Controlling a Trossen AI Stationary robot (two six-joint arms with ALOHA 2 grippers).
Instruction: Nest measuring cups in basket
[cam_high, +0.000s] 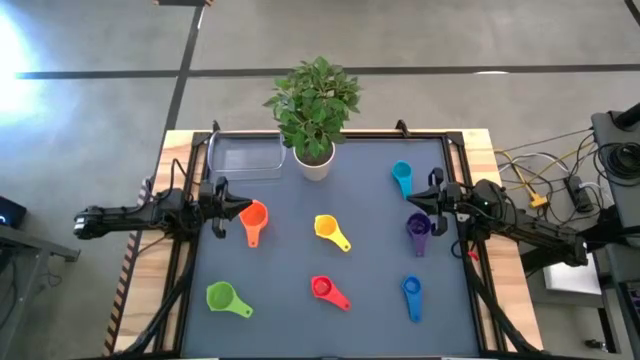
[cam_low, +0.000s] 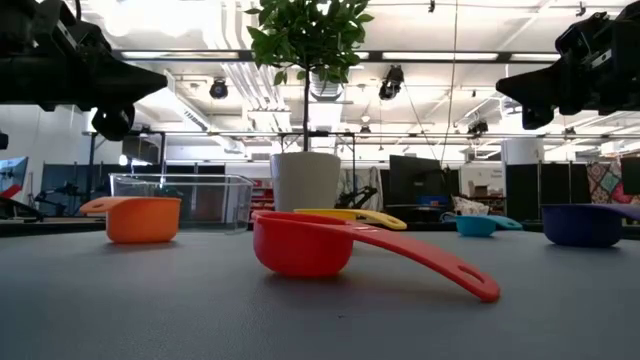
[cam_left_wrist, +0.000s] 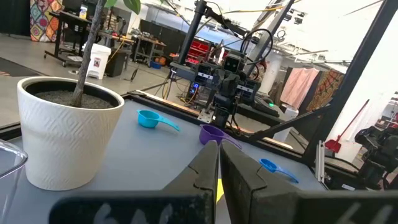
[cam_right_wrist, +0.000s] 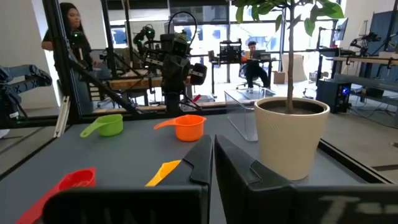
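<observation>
Seven cups lie apart on the grey mat: orange (cam_high: 253, 218), yellow (cam_high: 325, 228), red (cam_high: 322, 288), green (cam_high: 221, 296), blue (cam_high: 412, 289), teal (cam_high: 402, 175) and purple (cam_high: 418, 228). Each rests on its base. The clear basket (cam_high: 245, 157) stands at the far left, beside the plant pot, with nothing in it. My left gripper (cam_high: 237, 210) is shut and hovers just left of the orange cup (cam_low: 143, 218), well above the mat (cam_low: 160, 82). My right gripper (cam_high: 424, 205) is shut and hovers over the purple cup's far side, also raised (cam_low: 505, 88).
A white pot (cam_high: 314, 162) with a leafy plant stands at the far middle, between the basket and the teal cup. A black frame (cam_high: 455, 150) rims the mat. People sit and stand in the room behind (cam_right_wrist: 252, 59).
</observation>
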